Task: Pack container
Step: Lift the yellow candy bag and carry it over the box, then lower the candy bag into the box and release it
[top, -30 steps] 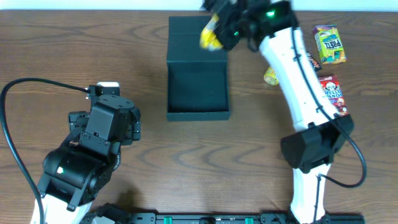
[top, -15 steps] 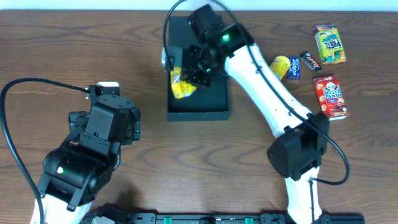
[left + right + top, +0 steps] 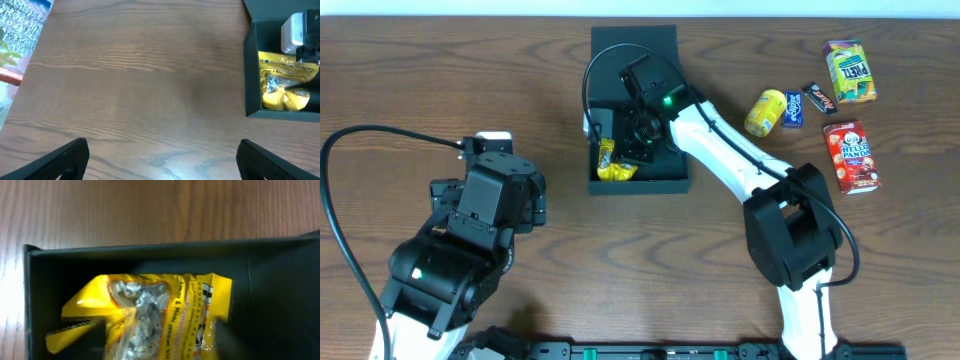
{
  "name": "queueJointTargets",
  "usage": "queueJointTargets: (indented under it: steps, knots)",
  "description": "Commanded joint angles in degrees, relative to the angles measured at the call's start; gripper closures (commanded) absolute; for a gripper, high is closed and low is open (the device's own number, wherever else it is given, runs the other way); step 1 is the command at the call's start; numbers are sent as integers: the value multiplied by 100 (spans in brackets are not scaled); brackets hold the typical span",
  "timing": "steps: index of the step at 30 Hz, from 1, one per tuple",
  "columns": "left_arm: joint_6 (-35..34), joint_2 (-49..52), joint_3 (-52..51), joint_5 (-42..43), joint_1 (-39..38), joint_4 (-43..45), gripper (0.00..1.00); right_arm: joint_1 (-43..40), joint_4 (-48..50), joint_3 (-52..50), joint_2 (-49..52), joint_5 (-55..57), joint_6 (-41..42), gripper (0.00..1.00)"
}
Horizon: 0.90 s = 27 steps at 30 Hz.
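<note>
- Progress: the container (image 3: 672,176) sits open in the upper middle of the overhead view, with its flap lid (image 3: 635,45) laid back toward the top edge.
- One item is inside: a yellow packet (image 3: 612,166) in the lower left corner of the box. In the right wrist view it lies crumpled on the floor, close to the left wall.
- Left to pack, by my reading: five snacks on the table (image 3: 440,80) in the upper right of the overhead view, well apart from the box.
  - a yellow pouch (image 3: 766,110)
  - a small blue item (image 3: 793,108) touching the pouch
  - a dark bar (image 3: 818,97)
  - a green packet (image 3: 850,72)
  - a red box (image 3: 852,155)
- Judgement: early stage, one in and most of the load outside. The lid is not yet closed.
- Right gripper (image 3: 620,148): down inside the container, directly over the yellow packet.
  - The right wrist view is filled by the packet (image 3: 150,315) and the dark box wall (image 3: 150,250).
  - Its fingers are not clearly shown, so I cannot tell whether it clamps the packet or has let go.
- Left gripper (image 3: 162,152): spread wide and holding nothing, over bare wood at the lower left of the overhead view.
  - In the left wrist view the container (image 3: 252,75) sits at the right edge of the frame, off to the side of the spread fingers.
  - The packet (image 3: 282,92) is visible inside it.
</note>
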Motion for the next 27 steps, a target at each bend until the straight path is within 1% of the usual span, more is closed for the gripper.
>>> queueJointTargets:
  steps: [1, 5, 6, 7, 8, 9, 10, 11, 13, 16, 20, 23, 27]
  knots:
    - [-66, -4, 37, 2, 9, -22, 5, 20, 33, 74, -70, 63, 507, 18]
    - [-66, -4, 37, 2, 9, -22, 5, 20, 42, 216, -321, 57, 1152, 19]
    - [-66, -4, 37, 2, 9, -22, 5, 20, 48, 227, -402, 57, 1285, 23]
    - [-66, -7, 37, 0, 9, -22, 5, 20, 46, 227, -520, 55, 1436, 40]
    - [-66, -4, 37, 2, 9, -22, 5, 20, 39, 227, -610, 44, 1600, 62]
    - [-66, -4, 37, 0, 9, -22, 5, 20, 26, 227, -693, 50, 1812, 81]
    - [-66, -4, 37, 0, 9, -22, 5, 11, -9, 227, -761, 63, 2031, 93]
    - [-66, -4, 37, 2, 9, -22, 5, 0, -33, 227, -800, 85, 2245, 99]
    - [-66, -4, 37, 2, 9, -22, 5, -33, -118, 227, -833, 254, 2968, 99]
    - [-66, -4, 37, 2, 9, -22, 5, -68, -463, 225, -778, 835, 4465, 99]
    - [-66, -4, 37, 0, 9, -22, 5, -66, -756, 223, -636, 1300, 5770, 99]
    - [-66, -4, 37, 2, 9, -22, 5, -66, -962, 223, -393, 1357, 6286, 99]
    - [-66, -4, 37, 2, 9, -22, 5, -68, -979, 223, -15, 1447, 6599, 99]
